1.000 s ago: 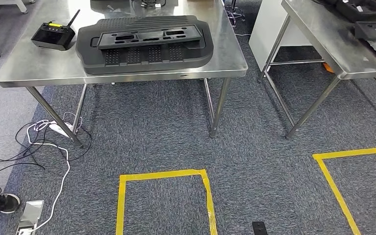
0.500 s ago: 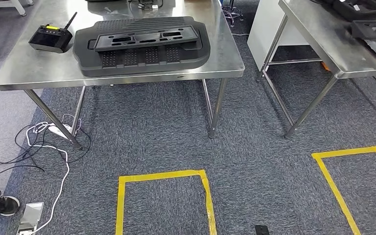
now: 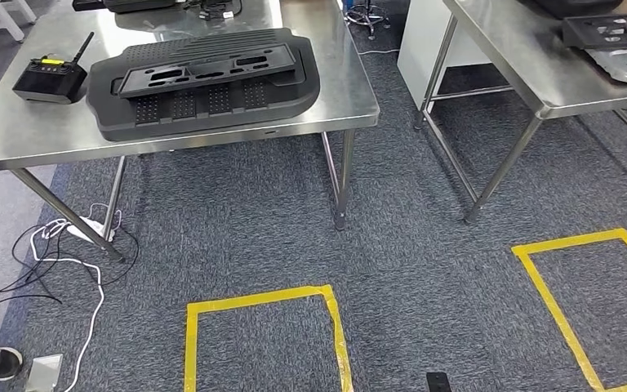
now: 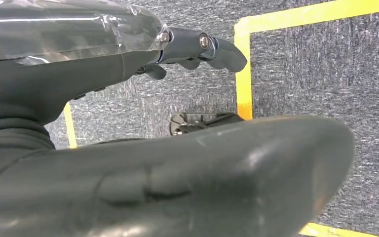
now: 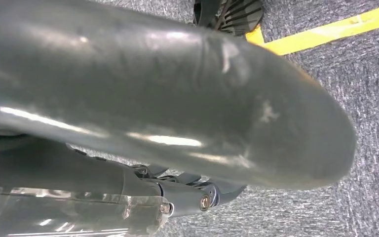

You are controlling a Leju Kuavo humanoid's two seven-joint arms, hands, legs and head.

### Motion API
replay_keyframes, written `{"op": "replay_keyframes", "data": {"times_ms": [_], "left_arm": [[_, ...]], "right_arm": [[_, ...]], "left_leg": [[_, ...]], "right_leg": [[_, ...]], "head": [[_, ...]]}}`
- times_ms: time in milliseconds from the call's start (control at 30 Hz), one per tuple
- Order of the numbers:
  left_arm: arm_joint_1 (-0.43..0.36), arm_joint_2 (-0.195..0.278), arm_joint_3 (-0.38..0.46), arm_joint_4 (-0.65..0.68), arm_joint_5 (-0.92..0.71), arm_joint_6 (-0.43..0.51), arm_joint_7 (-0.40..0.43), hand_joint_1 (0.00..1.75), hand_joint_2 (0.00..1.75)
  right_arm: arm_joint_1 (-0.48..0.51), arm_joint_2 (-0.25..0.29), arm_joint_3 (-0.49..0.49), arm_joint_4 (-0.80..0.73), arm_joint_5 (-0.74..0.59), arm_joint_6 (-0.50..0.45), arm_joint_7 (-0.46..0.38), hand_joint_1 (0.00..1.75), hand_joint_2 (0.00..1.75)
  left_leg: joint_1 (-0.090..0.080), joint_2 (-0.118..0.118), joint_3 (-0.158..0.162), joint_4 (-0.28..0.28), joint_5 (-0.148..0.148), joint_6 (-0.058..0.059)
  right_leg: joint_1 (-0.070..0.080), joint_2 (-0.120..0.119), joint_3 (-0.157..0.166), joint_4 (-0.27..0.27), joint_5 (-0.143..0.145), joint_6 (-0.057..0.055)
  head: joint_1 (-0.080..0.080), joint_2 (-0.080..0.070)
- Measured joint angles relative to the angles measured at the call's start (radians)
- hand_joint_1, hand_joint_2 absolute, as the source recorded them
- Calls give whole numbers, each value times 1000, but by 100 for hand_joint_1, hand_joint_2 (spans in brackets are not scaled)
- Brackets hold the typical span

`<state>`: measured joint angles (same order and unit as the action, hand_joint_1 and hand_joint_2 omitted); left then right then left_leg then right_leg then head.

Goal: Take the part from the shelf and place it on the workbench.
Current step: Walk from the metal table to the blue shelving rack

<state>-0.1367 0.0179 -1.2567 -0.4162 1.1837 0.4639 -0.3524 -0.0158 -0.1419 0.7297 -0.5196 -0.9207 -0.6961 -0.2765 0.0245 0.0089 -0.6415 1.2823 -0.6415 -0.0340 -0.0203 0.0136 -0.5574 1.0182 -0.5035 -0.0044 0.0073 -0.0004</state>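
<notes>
Hands first: the left hand [image 4: 128, 163] hangs low at the robot's side over the carpet, thumb and darker fingers [image 4: 212, 47] held apart with nothing between them. The right hand [image 5: 153, 108] hangs the same way, spread and empty, above a strip of yellow floor tape [image 5: 325, 32].

Ahead, in the head view, a large black moulded part [image 3: 204, 102] lies flat on the steel worktop [image 3: 343, 82], close to its front edge. It is broad and shallow, with ribbed upper ground and rows of perforated panels. A narrower black slotted panel [image 3: 212, 69] rests on top of it. Both look stiff, wide and awkward for one hand.

With both hands empty and the part resting on the worktop, I judge that the placing step is complete, or that another fetch is about to begin; I cannot tell which. A further fetch would call for turning towards the shelf and taking a two-handed grip under the long edges.

A black remote controller [image 3: 49, 79] sits just beside the part, and a second worktop [image 3: 522, 73] stands well apart to the right.
</notes>
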Motion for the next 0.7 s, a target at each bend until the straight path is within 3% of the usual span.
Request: {"op": "replay_keyframes", "data": {"times_ms": [67,133,200,300,333,400,433,467,500,533,600,633,700], "left_arm": [[0,0,0,0,-1,0,1,0,0],[-1,0,-1,0,-1,0,1,0,0],[-1,0,-1,0,-1,0,1,0,0],[-1,0,-1,0,0,0,1,0,0],[-1,0,-1,0,0,0,0,0,0],[-1,0,-1,0,0,0,0,0,0],[0,0,-1,0,1,0,0,0,0],[0,0,-1,0,1,0,0,0,0],[0,-1,-1,0,1,0,0,0,0],[0,-1,-1,0,1,0,0,0,0],[-1,-2,-1,0,1,0,0,0,0],[-1,-2,-1,0,1,0,0,0,0],[-1,-4,-1,0,1,0,0,0,0]], "right_arm": [[0,0,2,0,-1,0,-2,0,0],[-2,0,4,1,-3,0,-3,0,0],[-3,0,7,2,-4,0,-4,0,0],[-2,-1,9,3,-3,-1,-4,0,0],[-3,-1,10,3,-2,-1,-4,0,0],[-5,-1,12,3,-1,-1,-3,0,0],[-5,-2,13,3,-1,-1,-2,0,0],[-4,-2,14,3,-2,-1,-1,0,0],[-2,-3,15,4,-3,-1,-1,0,0],[0,-3,15,4,-4,-1,0,0,0],[0,-5,16,4,-4,-1,1,0,0],[-2,-6,16,4,-4,-1,1,0,0],[-3,-7,16,4,-4,-1,2,0,0]], "left_leg": [[-2,-3,46,-122,77,10],[-6,-12,87,-229,121,18],[-12,-16,94,-253,121,23],[-9,-10,98,-265,127,41],[-8,-6,99,-269,130,48],[-11,0,100,-272,130,57],[-14,3,100,-272,129,59],[-16,5,101,-271,128,61],[-18,5,103,-271,127,62],[-19,6,105,-271,126,62],[-23,7,110,-271,122,60],[-24,8,112,-270,121,57],[-24,10,112,-270,119,48]], "right_leg": [[0,7,8,0,-4,4],[2,12,12,2,-9,13],[4,15,11,1,-10,24],[0,12,8,16,-24,39],[-1,8,-8,53,-48,42],[-2,0,-68,178,-111,46],[-2,-1,-98,239,-134,48],[-2,-1,-116,273,-137,48],[-1,-2,-115,269,-121,47],[-1,-3,-95,224,-88,43],[5,-13,-30,83,-22,31],[9,-18,-7,30,-4,25],[17,-21,7,-3,-2,18]], "head": [[-3,0],[-6,0],[-7,0],[-3,0],[2,0],[14,0],[19,0],[23,0],[27,0],[31,0],[38,0],[40,0],[40,0]]}}
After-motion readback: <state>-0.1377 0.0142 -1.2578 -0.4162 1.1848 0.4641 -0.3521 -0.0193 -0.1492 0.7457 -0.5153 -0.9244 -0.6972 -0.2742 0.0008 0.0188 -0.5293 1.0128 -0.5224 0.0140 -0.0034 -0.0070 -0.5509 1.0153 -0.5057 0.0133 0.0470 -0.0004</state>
